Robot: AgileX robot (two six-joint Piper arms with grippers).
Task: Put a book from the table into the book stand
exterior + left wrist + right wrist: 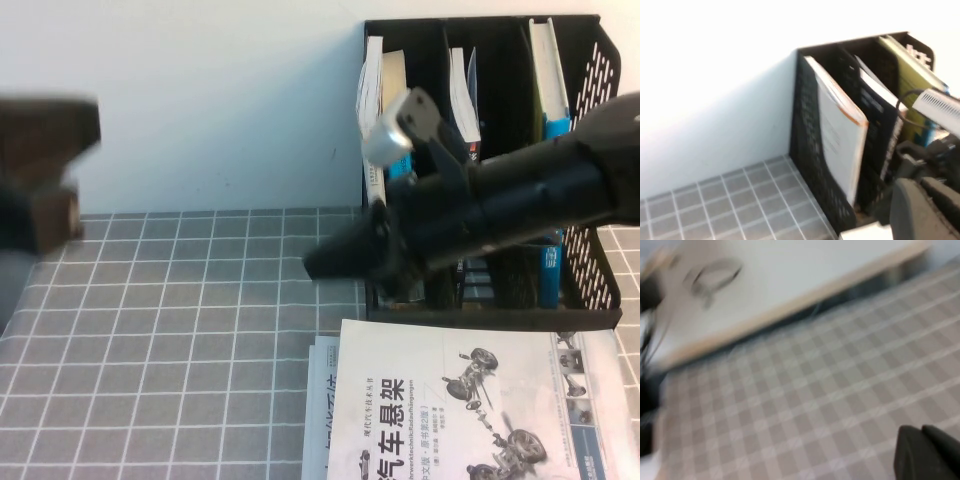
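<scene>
The black book stand (590,60) stands at the back right of the grid-cloth table (180,330), with books upright in its slots. It also shows in the left wrist view (810,145). The blue "DTC" cover shows in no view. My right gripper (320,265) is shut and empty. It hangs above the table just in front of the stand's left slot, and the right wrist view shows its fingers (925,452) pressed together over the cloth. My left gripper (40,180) is raised at the far left, shut and empty.
A white book with car-chassis pictures (470,400) lies flat at the front right. Another book's edge (318,400) pokes out beneath its left side. A pale wall rises behind the table. A blue-spined book (550,265) stands in the right slot.
</scene>
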